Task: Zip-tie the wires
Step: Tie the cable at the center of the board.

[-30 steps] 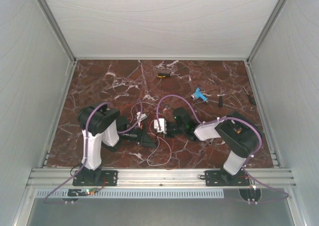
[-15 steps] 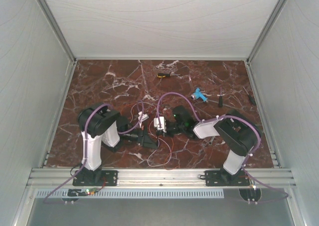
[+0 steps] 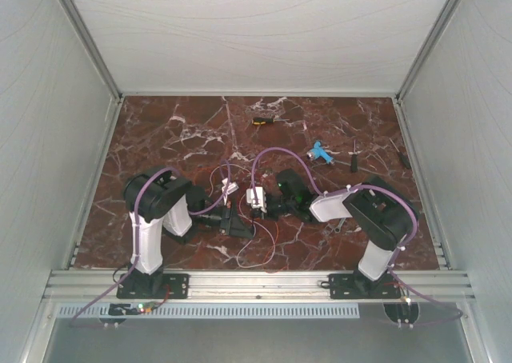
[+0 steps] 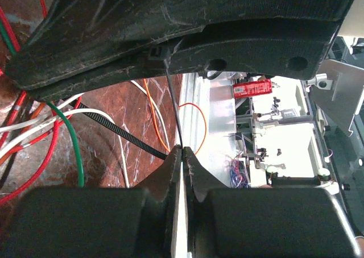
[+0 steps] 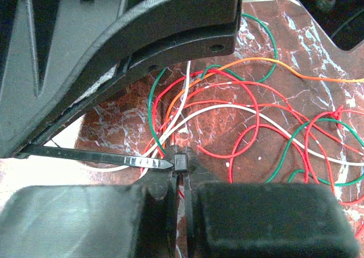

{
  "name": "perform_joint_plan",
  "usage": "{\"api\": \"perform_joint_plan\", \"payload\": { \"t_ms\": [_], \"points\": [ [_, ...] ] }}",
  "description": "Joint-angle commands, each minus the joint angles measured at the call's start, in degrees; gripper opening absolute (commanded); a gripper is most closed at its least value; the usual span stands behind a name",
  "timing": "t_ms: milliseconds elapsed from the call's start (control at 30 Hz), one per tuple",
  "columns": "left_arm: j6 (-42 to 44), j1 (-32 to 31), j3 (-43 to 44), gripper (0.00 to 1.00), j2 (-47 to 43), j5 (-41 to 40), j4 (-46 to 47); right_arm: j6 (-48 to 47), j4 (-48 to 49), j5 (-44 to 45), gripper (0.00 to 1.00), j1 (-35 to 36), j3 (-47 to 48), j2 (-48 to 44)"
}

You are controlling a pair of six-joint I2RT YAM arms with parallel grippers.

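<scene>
On a red marble table point(image 3: 160, 131) within white walls point(image 3: 256, 35), the left gripper point(image 4: 182, 151) and right gripper point(image 5: 181, 175) each pinch the zip tie point(image 5: 114, 157) amid the wires point(image 5: 165, 134), a purple cable point(image 3: 276, 153) arching over them, a blue tool point(image 3: 320, 152) beyond.

Right pincer point(image 5: 181, 177) tight on the zip tie point(image 5: 114, 157) head, looping wires point(image 5: 168, 130) just behind

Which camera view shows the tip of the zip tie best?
The right wrist view: the zip tie lies side-on, its pointed tip just left of its square head at the right gripper. The left wrist view shows only a ridged stretch and an edge-on strip. In the top view it is too small to tell.
</scene>
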Motion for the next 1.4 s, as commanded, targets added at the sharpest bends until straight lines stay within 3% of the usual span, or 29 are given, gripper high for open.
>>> {"api": "perform_joint_plan", "payload": {
  "t_ms": [0, 933, 1367],
  "points": [
    [0.5, -1.1, -0.5, 0.00, -1.2, 4.0, 16.1, -0.7, 1.5, 2.6, 0.00, -1.3, 1.4, 0.9],
    [-0.5, 0.6, 1.1, 0.00, -0.7, 5.4, 16.1, -1.2, 2.2, 2.4, 0.00, -0.5, 0.8, 1.1],
    [-1.6, 0.5, -0.1, 0.00, -0.7, 4.0, 16.1, -2.9, 8.7, 5.7, 0.00, 0.3, -2.6, -0.4]
  ]
}}
